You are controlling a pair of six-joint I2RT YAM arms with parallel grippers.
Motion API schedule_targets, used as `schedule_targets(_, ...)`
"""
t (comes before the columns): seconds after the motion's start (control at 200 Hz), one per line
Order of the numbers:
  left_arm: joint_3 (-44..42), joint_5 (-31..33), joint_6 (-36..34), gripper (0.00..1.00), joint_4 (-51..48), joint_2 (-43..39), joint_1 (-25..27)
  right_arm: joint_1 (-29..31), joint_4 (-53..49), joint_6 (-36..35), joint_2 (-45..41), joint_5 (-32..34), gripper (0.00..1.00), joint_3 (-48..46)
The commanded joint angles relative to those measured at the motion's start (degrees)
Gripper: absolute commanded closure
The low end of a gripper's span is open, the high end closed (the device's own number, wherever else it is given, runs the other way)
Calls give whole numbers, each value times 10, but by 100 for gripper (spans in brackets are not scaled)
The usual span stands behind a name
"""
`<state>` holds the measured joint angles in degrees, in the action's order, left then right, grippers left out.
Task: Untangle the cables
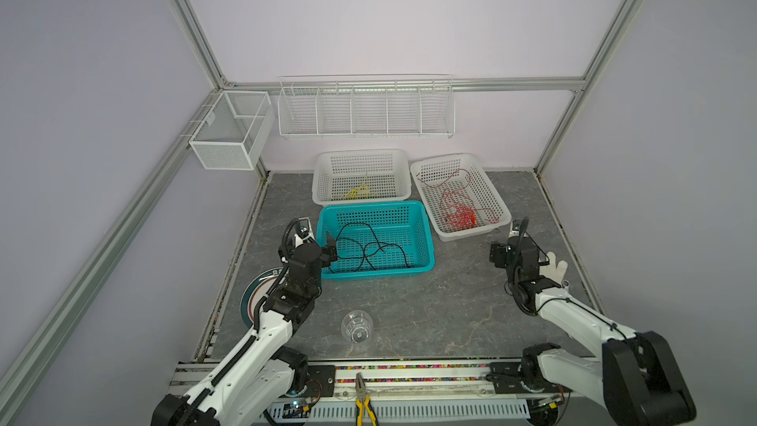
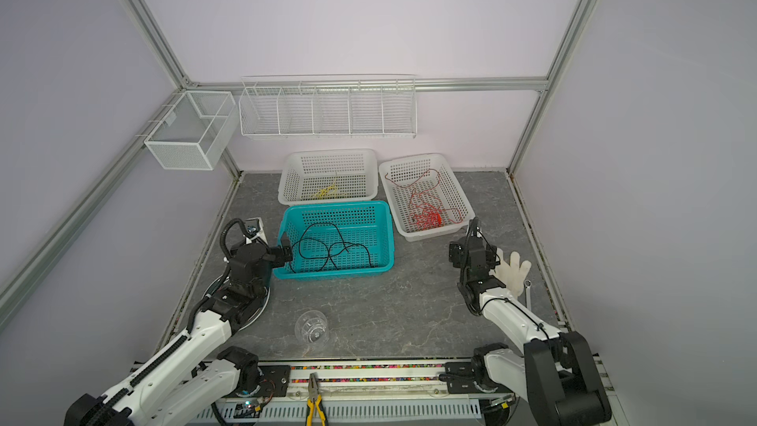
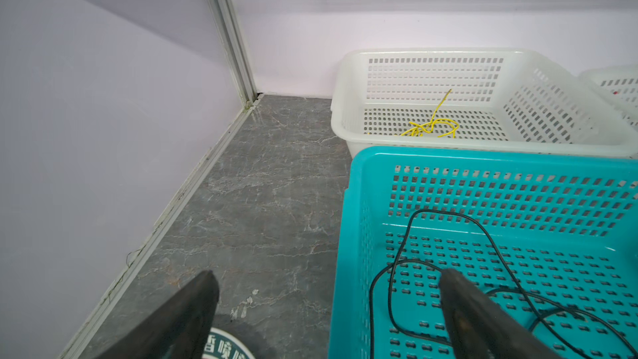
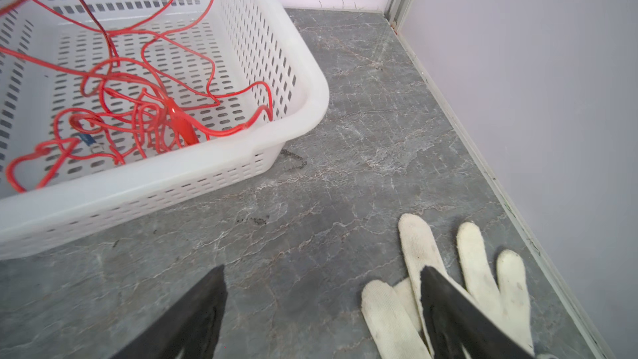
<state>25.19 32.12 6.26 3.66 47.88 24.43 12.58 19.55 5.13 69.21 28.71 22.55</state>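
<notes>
The cables lie apart in three baskets. A black cable [image 1: 381, 244] [image 2: 343, 244] [image 3: 445, 213] loops across the teal basket [image 1: 370, 204]. A yellow cable [image 1: 357, 192] [image 3: 431, 126] is bunched in the white basket [image 1: 360, 152] behind it. A red cable [image 1: 461, 215] [image 4: 176, 115] is piled in the white basket [image 1: 475, 235] to the right. My left gripper [image 1: 329, 254] [image 3: 328, 274] is open, straddling the teal basket's left wall and holding nothing. My right gripper [image 1: 497, 254] [image 4: 322, 269] is open over bare table, in front of the red cable's basket.
A white glove [image 1: 557, 266] [image 4: 414, 246] lies under and beside my right wrist. A clear cup [image 1: 357, 325] sits at the front middle, a plate [image 1: 250, 301] under my left arm, and pliers [image 1: 362, 399] on the front rail. Wire racks [image 1: 364, 108] hang on the back wall.
</notes>
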Motion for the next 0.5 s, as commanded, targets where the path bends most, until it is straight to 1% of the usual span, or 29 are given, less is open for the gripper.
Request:
schedule_targets(0.0,-13,29,-16,1,44,-13,-2,-5,187,-49,60,-46,11,-17)
schedule_targets(0.025,-13,36,-19,1,41,-12,-2,-5,189,-55,73,-56,11,-9)
schedule_targets(0.065,-14,47,-22,1,38,-10,-2,-5,135,-66,83,-83,11,21)
schedule_targets(0.085,-16,53,-24,1,38,-9,-2,-5,139,-79,93,-95,11,27)
schedule_targets(0.125,-21,59,-28,1,44,-8,-2,-5,143,-98,105,-99,11,33)
schedule_targets(0.14,-23,60,-29,1,47,-8,-3,-20,142,-103,107,-102,11,35)
schedule_targets(0.215,-41,63,-32,1,77,-8,-2,-34,192,-115,110,-98,11,21)
schedule_targets(0.345,-59,62,-31,1,109,-12,-3,-81,252,-77,115,-127,11,-9)
schedule_targets(0.41,-68,64,-47,1,133,-9,-4,-103,316,-55,155,-137,11,-27)
schedule_targets(0.46,-78,67,-62,1,159,-5,-6,-109,360,-58,197,-147,11,-25)
schedule_targets(0.495,-84,67,-74,1,176,-1,-8,-108,342,-64,196,-157,11,-18)
